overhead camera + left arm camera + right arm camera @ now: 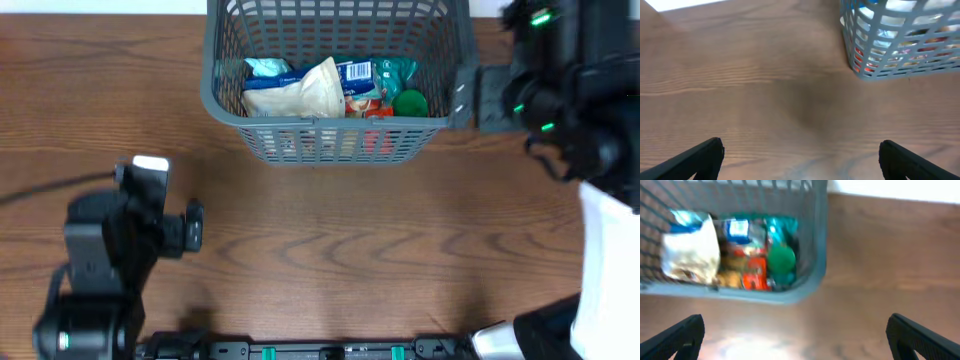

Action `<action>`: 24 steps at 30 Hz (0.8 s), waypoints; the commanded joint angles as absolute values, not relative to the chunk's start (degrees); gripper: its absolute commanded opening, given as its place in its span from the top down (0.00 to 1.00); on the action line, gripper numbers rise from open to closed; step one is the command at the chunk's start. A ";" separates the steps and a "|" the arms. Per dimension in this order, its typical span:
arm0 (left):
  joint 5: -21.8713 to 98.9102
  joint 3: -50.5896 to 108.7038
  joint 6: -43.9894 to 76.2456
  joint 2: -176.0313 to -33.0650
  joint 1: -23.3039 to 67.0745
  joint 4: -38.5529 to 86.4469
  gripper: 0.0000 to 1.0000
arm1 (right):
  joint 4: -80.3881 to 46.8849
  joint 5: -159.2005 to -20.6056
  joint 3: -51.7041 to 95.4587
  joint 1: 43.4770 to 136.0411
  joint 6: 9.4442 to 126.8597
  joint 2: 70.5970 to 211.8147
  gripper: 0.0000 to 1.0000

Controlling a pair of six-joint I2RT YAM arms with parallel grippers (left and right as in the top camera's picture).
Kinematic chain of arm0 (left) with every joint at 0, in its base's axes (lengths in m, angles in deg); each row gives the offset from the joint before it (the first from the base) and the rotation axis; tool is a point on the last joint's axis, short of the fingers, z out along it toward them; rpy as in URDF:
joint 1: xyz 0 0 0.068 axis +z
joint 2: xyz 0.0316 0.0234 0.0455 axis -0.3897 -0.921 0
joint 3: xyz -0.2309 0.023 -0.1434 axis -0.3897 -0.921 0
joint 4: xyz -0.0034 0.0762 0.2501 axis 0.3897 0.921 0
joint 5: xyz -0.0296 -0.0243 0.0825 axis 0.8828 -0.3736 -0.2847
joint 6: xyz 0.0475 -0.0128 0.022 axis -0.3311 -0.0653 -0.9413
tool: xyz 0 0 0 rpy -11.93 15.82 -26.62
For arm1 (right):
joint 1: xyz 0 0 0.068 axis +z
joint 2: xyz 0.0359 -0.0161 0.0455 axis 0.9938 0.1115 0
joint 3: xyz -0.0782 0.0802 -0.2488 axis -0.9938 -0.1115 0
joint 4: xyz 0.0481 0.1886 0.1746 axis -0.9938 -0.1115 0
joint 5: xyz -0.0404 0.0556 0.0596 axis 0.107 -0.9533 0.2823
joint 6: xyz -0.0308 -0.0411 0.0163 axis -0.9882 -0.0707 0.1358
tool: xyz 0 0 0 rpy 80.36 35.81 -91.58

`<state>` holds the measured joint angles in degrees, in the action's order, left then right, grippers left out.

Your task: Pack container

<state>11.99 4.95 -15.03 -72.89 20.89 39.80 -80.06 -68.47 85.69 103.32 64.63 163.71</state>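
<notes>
The grey lattice container (330, 122) stands at the table's far middle. It holds several grocery packets: a cream bag (310, 90), a blue packet (355, 72), a teal packet (398, 70) and a green round lid (409, 102). My left gripper (800, 145) is open and empty over bare wood, well short of the container's corner (900, 45). In the overhead view it (186, 228) is at the lower left. My right gripper (795, 322) is open and empty, just off the container's right front corner (810, 287). In the overhead view it (480, 95) is beside the right wall.
The brown wooden table (350, 240) stretches between the arms. A white part of my right arm is at the right edge. A black rail (320, 350) runs along the front edge. A cable (40, 188) trails off to the left.
</notes>
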 commanded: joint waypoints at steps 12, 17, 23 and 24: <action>11.92 -2.81 -13.00 -63.14 20.72 38.62 0.01 | -54.58 -60.10 30.85 114.53 68.33 133.89 0.01; 11.92 -4.86 -12.25 -63.16 20.72 37.33 0.01 | -44.98 -61.70 15.94 114.53 65.94 125.74 0.01; 11.88 -6.48 -12.30 -63.51 20.72 36.96 0.01 | -36.06 -65.61 0.29 114.53 66.10 118.92 0.01; 11.88 -6.77 -12.30 -63.77 20.72 36.98 0.02 | -34.90 -65.50 -1.74 114.53 66.51 118.33 0.01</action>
<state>11.99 -6.07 -12.78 -63.38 20.89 37.18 -36.39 -64.12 2.61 113.86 66.97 120.02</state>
